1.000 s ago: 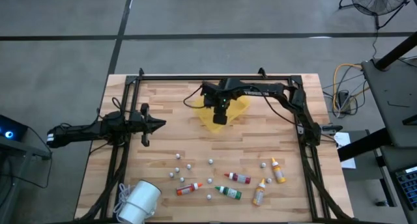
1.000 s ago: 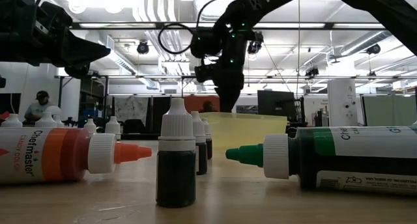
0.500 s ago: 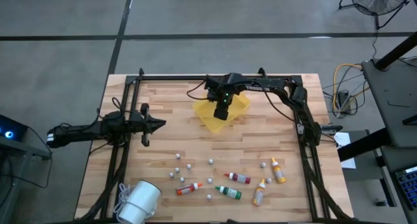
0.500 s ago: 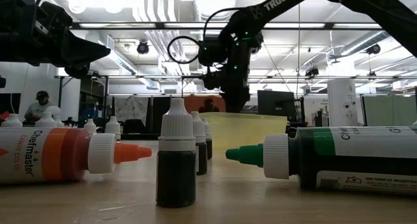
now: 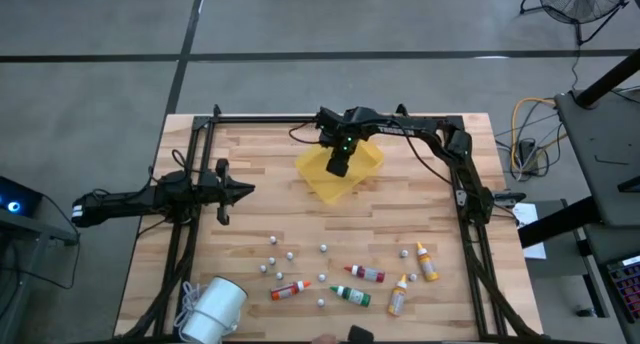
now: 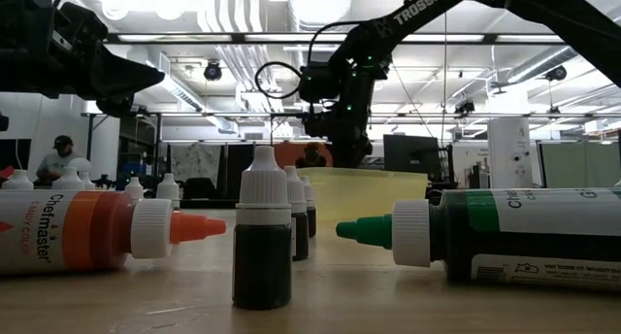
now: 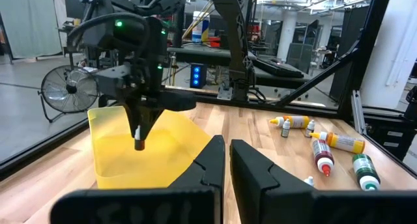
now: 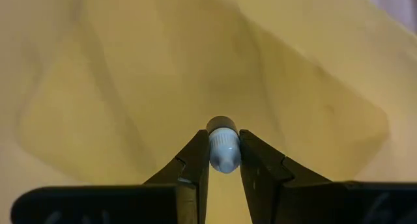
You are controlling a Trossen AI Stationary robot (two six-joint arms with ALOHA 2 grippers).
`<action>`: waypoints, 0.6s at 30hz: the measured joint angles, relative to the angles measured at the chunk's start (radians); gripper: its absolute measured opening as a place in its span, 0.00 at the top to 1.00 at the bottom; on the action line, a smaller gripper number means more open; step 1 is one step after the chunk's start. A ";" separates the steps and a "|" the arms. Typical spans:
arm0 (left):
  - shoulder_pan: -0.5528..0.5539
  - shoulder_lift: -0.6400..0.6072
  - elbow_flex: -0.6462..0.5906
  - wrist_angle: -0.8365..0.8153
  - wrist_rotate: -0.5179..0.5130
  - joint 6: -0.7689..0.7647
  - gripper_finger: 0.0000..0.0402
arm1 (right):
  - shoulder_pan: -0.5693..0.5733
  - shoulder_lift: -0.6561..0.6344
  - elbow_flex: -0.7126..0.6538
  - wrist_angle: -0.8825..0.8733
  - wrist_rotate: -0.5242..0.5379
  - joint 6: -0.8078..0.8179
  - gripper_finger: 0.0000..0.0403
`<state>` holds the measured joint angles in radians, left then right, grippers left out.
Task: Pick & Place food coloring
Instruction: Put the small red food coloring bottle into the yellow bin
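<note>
Food coloring bottle, a small dropper bottle with a pale ribbed cap, is clamped between the fingers of the right tool, which hangs over the yellow tray. Over the last second we see this tool drift a little toward the tray's far side above the floor of the tray. We judge that the carry is nearly done and that release into the tray is the step in hand.

The left tool waits well to the left of the tray, its fingers closed on nothing.

Five further bottles lie on the wooden surface, well apart from the tray on its near side, so most of the task remains. Small dropper bottles with white caps are scattered between the tray and those bottles.

Materials and shapes:
- Tray: thin translucent yellow plastic, glossy, shallow, with raised walls.
- Bottles: cylindrical, with printed labels, ribbed white collars and pointed caps; an orange cap and a green cap show in the low view.
- Surface: butcher-block planks, matt.
- Tool fingers: dark, rigid, tapered.
</note>
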<state>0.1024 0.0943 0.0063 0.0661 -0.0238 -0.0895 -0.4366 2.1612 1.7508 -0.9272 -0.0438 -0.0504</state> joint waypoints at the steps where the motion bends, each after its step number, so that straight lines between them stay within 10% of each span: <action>1: 0.000 0.000 0.000 0.000 0.000 0.000 1.00 | -0.006 0.000 0.000 0.001 0.000 0.005 0.85; 18: 0.000 0.000 0.000 0.000 0.000 0.000 1.00 | -0.073 0.000 -0.009 0.026 0.014 0.068 0.85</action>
<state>0.1020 0.0944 0.0063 0.0658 -0.0238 -0.0895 -0.5098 2.1613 1.7419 -0.9007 -0.0300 0.0173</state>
